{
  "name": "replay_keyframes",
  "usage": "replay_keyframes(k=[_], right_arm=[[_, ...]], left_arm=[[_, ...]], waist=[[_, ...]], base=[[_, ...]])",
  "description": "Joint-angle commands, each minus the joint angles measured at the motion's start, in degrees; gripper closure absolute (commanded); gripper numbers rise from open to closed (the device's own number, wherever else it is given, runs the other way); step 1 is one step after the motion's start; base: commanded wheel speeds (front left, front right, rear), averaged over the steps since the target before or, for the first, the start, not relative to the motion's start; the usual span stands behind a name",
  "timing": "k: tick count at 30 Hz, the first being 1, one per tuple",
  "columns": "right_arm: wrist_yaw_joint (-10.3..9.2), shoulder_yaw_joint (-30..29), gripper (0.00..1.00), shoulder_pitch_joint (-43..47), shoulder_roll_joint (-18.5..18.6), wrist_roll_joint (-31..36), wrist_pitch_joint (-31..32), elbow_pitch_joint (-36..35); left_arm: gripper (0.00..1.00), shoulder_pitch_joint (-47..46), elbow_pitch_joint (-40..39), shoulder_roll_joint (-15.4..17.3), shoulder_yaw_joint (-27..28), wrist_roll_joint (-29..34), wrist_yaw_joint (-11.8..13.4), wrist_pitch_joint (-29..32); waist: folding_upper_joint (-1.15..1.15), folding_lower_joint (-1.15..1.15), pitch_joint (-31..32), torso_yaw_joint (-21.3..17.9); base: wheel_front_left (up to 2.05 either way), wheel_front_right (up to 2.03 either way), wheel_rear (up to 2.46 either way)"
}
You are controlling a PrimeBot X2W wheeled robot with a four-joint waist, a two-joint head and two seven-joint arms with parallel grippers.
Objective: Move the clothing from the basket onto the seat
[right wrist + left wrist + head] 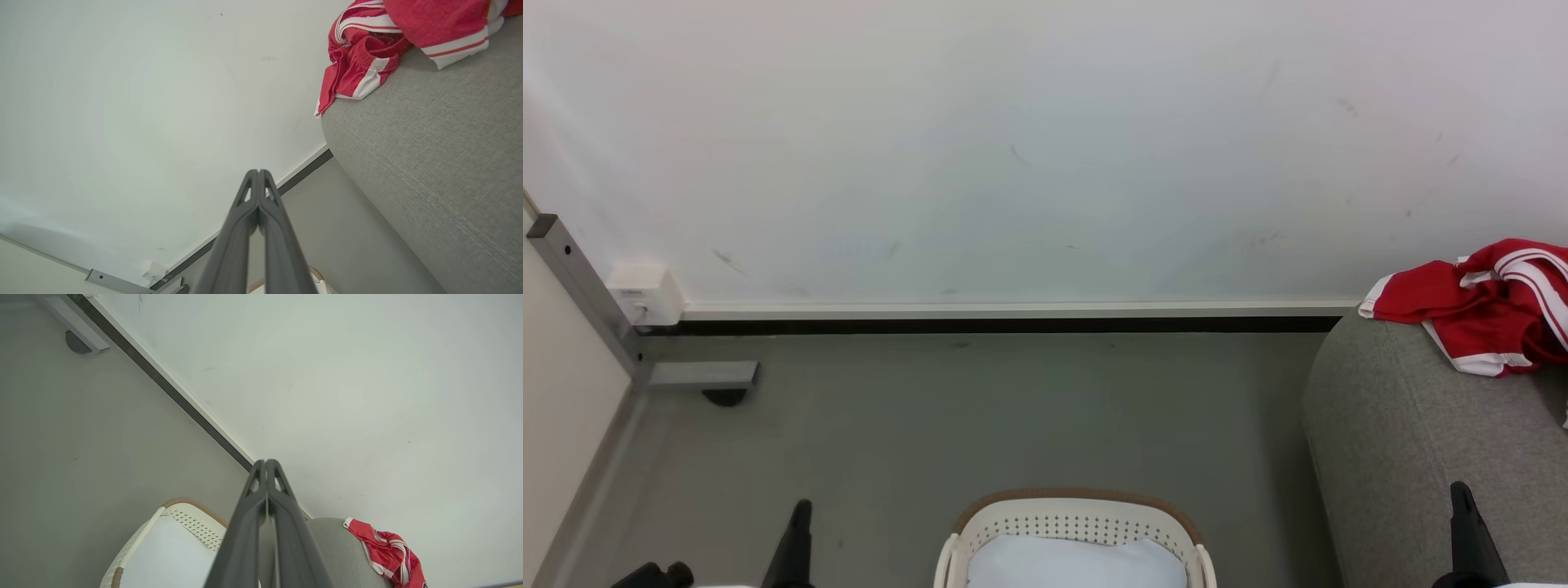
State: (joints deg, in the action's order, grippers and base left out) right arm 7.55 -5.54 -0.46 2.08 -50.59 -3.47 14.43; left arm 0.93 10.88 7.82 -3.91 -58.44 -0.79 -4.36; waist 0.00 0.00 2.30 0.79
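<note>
Crumpled red clothing (1441,300) on woven grey seat (1405,441); perforated plastic basket (1078,527).

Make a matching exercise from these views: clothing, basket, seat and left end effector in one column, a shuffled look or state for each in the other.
Column A
1. clothing
2. basket
3. seat
4. left end effector

Column B
a. shut, nothing between the fingers
b. cream, perforated wall, brown rim
c. red with white stripes, lying on the seat
d. grey fabric, rounded edge

Pairs: 1-c, 2-b, 3-d, 4-a
</note>
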Motion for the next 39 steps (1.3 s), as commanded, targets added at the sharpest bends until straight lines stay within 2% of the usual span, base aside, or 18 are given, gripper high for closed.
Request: replay_keyframes(k=[1,39], right_arm=[[-0.04,-0.17,1.0,-1.47,0.64,-1.69,0.37,-0.86],[-0.08,-0.72,1.0,-4.3,0.9,-25.14,6.04,-0.71]], left_arm=[[1.0,-1.52,-0.35,0.1,0.66,-1.23,-0.48,0.39],[1.0,-4.97,1.72,-2.54,6.12,-20.91,-4.27,6.28]], waist=[[0.0,0.0,-0.03,-0.01],[0.0,0.0,-1.26,-0.4]], base=[[0.0,0.0,0.0],[0.0,0.0,0.0]])
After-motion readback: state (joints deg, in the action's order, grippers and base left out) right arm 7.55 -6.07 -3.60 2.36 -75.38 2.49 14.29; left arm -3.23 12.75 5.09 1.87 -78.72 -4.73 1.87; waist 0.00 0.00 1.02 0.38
